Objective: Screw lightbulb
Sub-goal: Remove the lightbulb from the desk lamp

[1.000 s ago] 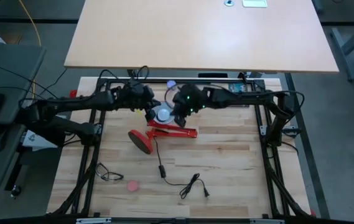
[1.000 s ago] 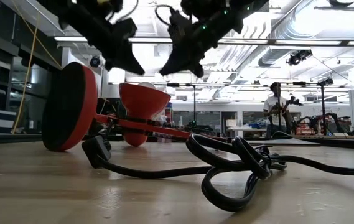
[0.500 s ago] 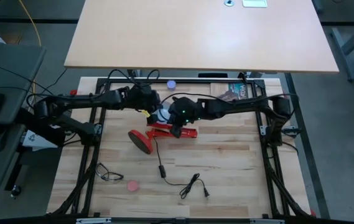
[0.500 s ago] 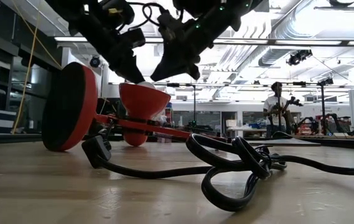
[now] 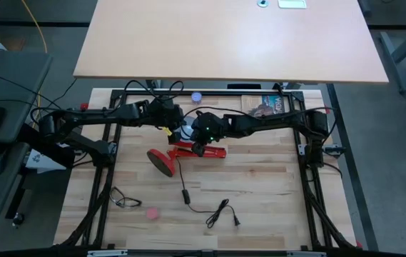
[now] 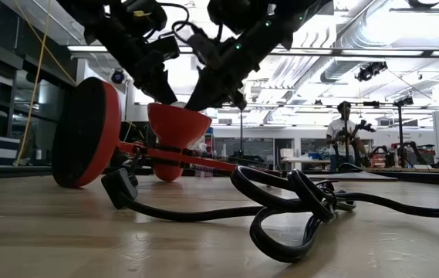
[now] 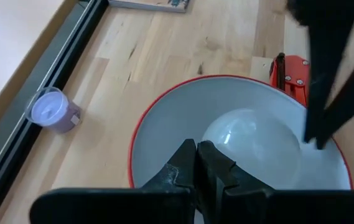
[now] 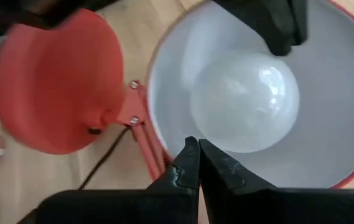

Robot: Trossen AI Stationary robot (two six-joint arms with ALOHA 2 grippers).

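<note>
A red desk lamp point(image 5: 188, 150) lies on its side on the table, its round base point(image 5: 163, 162) on edge. Its shade point(image 6: 179, 123) opens upward, white inside. The frosted white lightbulb point(image 7: 251, 137) sits in the middle of the shade and also shows in the right wrist view point(image 8: 245, 102). My left gripper point(image 7: 195, 163) is shut at the shade's far-left rim. My right gripper point(image 8: 196, 160) is shut at the opposite, near-right rim. Neither gripper holds the bulb. My left gripper comes slanting down from the table's left, its shut fingertips point(image 8: 281, 37) reaching just inside the shade's rim beside the bulb. They seem to press on the shade's inner wall; I cannot tell whether they touch the bulb. My right gripper comes slanting down from the table's right, its shut fingertips point(image 7: 316, 134) on the shade's inner wall just inside the rim, next to the bulb. The shade stays resting on the table with the lamp.
The lamp's black cord point(image 5: 210, 210) runs toward the near edge and lies coiled in front in the low view point(image 6: 296, 208). A small lavender round thing point(image 5: 196, 96) stands at the far edge, a pink disc point(image 5: 152, 213) near the front left. A person point(image 6: 345, 131) stands far behind.
Both grippers have come down onto the lamp's shade. My right gripper has also gone toward the table's left and near edge; my left gripper has hardly moved sideways. The lamp has stayed where it was.
</note>
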